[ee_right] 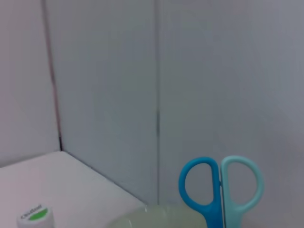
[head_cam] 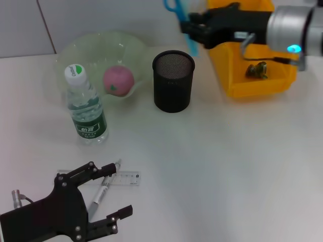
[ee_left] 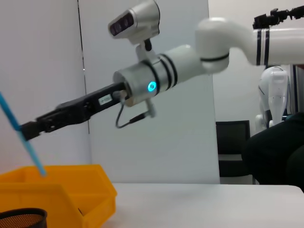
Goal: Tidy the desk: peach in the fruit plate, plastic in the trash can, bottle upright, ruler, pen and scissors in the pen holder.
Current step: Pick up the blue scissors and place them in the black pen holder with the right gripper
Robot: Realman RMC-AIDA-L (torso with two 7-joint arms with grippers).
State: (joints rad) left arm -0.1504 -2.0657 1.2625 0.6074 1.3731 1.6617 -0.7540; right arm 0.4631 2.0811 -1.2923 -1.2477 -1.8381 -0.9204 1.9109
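Head view: right gripper [head_cam: 191, 31] clenched on blue scissors [head_cam: 182, 22] just above the black mesh pen holder [head_cam: 173, 80].
Handles two-tone blue, blades pointing down; left gripper [head_cam: 108, 194] spread open over pen [head_cam: 101, 190] and ruler [head_cam: 126, 177].

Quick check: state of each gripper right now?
Left gripper: open, empty, above the pen and ruler.
Right gripper: shut on the blue scissors, above the pen holder.
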